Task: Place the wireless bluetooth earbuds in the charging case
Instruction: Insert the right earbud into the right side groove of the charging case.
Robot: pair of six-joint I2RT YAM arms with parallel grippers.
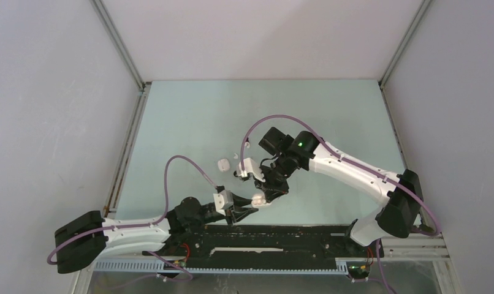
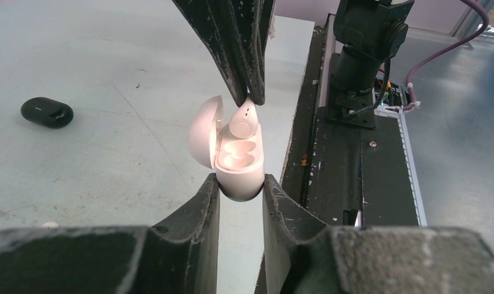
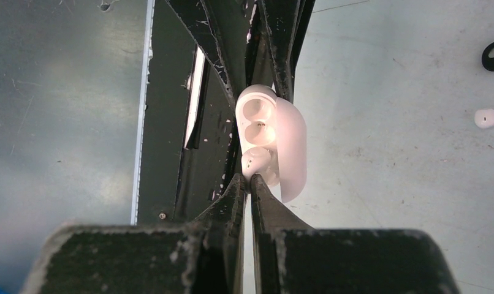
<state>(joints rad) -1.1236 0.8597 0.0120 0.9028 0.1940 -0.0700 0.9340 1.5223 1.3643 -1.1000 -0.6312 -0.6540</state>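
one earbud (image 3: 257, 160) in right end effector (image 3: 249, 182)

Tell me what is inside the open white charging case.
The white charging case shows two empty-looking wells. A white earbud, pinched by the right tool, is at the opening; it hides what lies beneath.

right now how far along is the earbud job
Done: the white charging case is open, clamped in the left fingers. In hand: the right fingers pinch a white earbud at the case's mouth, not seated yet. Left: seating it, then probably the second white earbud lying on the table.
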